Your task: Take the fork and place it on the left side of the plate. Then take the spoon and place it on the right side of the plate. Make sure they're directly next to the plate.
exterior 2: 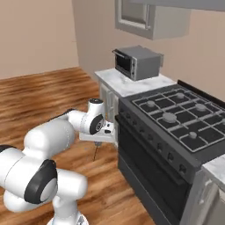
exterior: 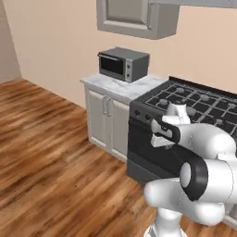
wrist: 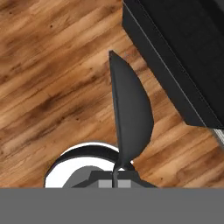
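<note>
My gripper [exterior 2: 97,142] points down in front of the oven, above the wooden floor, and is shut on the spoon [wrist: 131,109]. In the hand view the spoon's dark grey oval bowl stands out from between the fingertips [wrist: 114,180], seen nearly edge-on. From the right base camera the spoon [exterior 2: 95,153] is a thin dark sliver hanging below the hand. The hand [exterior: 163,131] also appears in the left base view, against the oven's control panel. The fork and the plate are out of view.
A black stove [exterior 2: 176,116] with an oven door [wrist: 183,57] stands just right of the hand. Beyond it a white counter [exterior: 118,85] carries a grey microwave [exterior: 122,64]. Wall cabinets [exterior: 136,18] hang above. Wooden floor [exterior: 46,152] lies open to the left.
</note>
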Tool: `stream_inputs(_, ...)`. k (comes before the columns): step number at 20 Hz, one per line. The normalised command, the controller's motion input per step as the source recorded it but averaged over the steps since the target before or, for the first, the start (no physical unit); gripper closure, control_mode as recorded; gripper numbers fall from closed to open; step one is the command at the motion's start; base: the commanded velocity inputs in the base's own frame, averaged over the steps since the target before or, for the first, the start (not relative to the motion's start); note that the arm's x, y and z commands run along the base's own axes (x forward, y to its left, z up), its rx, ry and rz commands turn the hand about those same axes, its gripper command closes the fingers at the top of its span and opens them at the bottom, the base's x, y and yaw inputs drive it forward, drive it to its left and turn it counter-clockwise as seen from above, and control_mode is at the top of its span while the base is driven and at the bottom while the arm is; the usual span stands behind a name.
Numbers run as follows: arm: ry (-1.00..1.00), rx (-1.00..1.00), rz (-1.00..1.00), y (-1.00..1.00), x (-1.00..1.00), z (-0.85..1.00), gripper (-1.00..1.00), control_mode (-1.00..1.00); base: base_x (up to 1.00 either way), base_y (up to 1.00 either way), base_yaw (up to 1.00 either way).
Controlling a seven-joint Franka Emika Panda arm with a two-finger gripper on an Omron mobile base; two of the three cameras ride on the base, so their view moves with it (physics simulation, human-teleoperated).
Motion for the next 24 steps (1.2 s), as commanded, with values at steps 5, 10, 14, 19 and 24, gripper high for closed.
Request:
stream_inputs(5, 0.00, 0.00, 0.00, 0.00, 0.00, 0.00, 1.00, 1.00, -0.04, 0.00, 1.00)
stream_inputs(10, 0.00, 0.00, 0.00, 0.00, 0.00, 0.00, 1.00, 1.00, 0.08, 0.00, 0.93)
stream_inputs(14, 0.00, 0.00, 0.00, 0.00, 0.00, 0.00, 1.00, 1.00, 0.48, 0.00, 0.64)
stream_inputs(19, 0.00, 0.00, 0.00, 0.00, 0.00, 0.00, 1.00, 1.00, 0.71, -0.11, 0.34)
stream_inputs(24, 0.00, 0.00, 0.00, 0.00, 0.00, 0.00, 1.00, 1.00, 0.84, -0.31, 0.00)
